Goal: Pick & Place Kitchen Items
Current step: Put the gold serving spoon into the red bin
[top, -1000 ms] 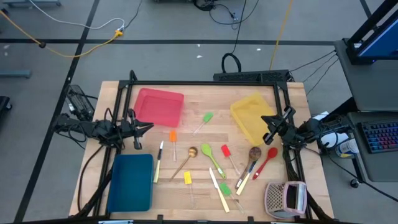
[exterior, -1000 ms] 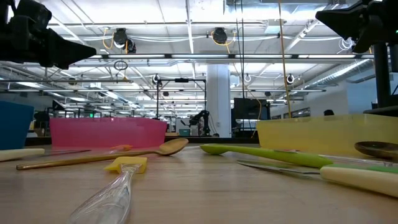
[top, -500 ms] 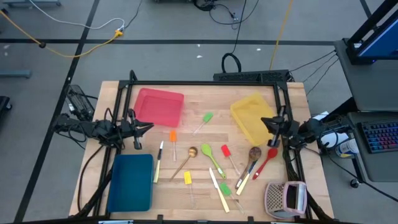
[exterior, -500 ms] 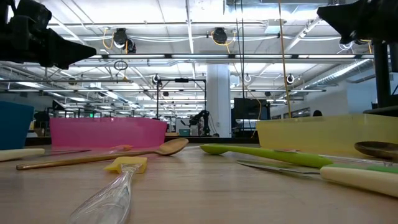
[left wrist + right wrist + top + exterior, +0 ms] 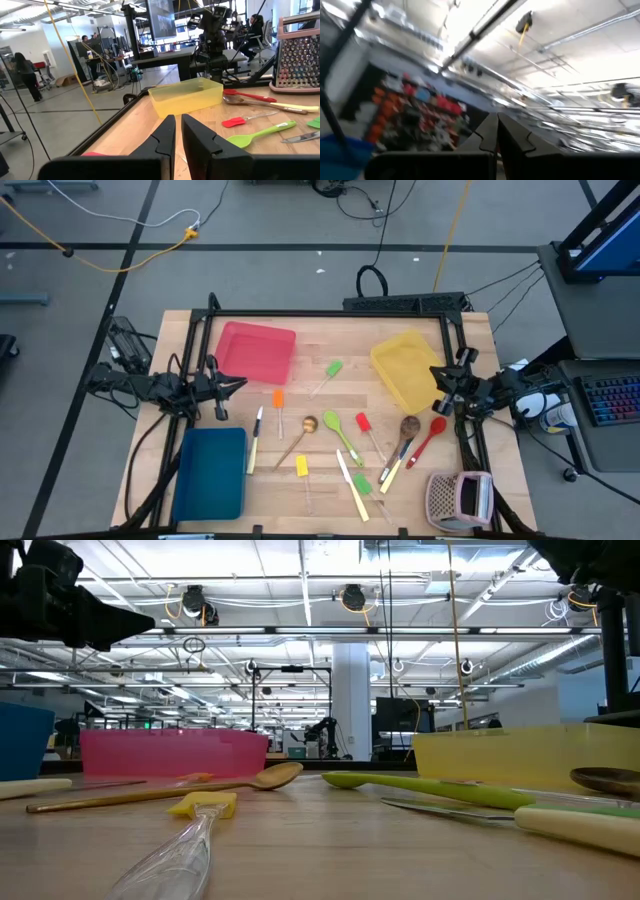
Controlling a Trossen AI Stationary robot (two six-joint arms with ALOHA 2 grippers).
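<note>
red spoon (image 5: 431, 437) below right gripper (image 5: 438, 373) (empty)

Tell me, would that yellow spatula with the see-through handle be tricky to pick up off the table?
Probably a bit. The yellow spatula lies flat on the table, so there is little room to get under it. Its clear handle looks smooth and glossy, so it may slip. It looks slim and light, and the flat head should stop it rolling.

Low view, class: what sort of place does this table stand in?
Probably a big open robotics lab or workshop: exposed ceiling pipes, more metal rigs far behind the table, and loose cables on the floor.
</note>
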